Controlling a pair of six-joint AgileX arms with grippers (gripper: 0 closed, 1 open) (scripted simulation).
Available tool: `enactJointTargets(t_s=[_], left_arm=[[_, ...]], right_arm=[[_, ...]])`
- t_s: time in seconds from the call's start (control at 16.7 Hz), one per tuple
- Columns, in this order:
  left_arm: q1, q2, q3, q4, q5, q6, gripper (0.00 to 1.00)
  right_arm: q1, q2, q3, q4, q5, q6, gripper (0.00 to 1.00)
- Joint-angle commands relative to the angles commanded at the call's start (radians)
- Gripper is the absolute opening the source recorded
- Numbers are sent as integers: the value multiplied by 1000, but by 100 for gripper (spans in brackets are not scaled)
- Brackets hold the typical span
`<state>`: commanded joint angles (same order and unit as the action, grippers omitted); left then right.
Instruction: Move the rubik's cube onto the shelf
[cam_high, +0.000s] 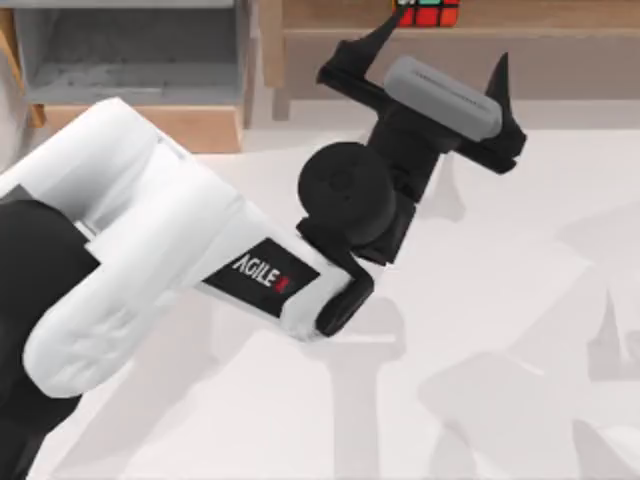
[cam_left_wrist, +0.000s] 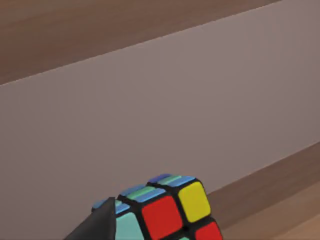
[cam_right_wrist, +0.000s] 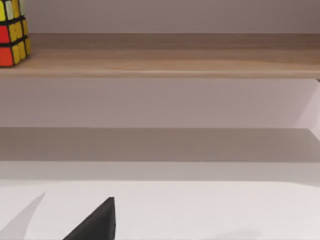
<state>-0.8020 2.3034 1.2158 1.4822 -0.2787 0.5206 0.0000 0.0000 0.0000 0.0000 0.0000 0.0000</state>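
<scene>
So, quick rundown of the scene:

Rubik's cube (cam_high: 428, 12): sitting on the plank top of the shelf (cam_high: 560, 14), at the far edge of the top view. From the right wrist camera it's on the top plank with the shaded recess underneath. Red, yellow and teal stickers show up close in the left wrist view.

Left gripper (cam_high: 440, 70): up by the shelf front, fingers spread wide and let go of everything. One fingertip (cam_high: 383, 32) pokes up just beside the cube's lower left corner, the other is well off to the right. In the left wrist view a dark fingertip sits right next to the cube, can't say if it's touching.

Left arm (cam_high: 150, 250): white, reaching in from the tabletop's left side toward the shelf.

Right gripper: one dark fingertip (cam_right_wrist: 97, 222) above the pale tabletop (cam_right_wrist: 210, 210); can't tell whether it's spread or closed.

Wooden box (cam_high: 130, 60): grey inside, just left of the shelf.
</scene>
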Motion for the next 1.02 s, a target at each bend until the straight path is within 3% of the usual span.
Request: enactJointTargets(t_s=[0.24,0.48,0.72,1.02], left_arm=[[95,-82,-276,116,188,149,100],[264,-156,-522,182,400,305,100],[500,-223,-701,204,610,473,100],[870,-285,-837,178,843,696,100]], right_arm=[[0,0,0,0,0,0,100],[0,0,0,0,0,0,100],[0,0,0,0,0,0,100],[0,0,0,0,0,0,100]])
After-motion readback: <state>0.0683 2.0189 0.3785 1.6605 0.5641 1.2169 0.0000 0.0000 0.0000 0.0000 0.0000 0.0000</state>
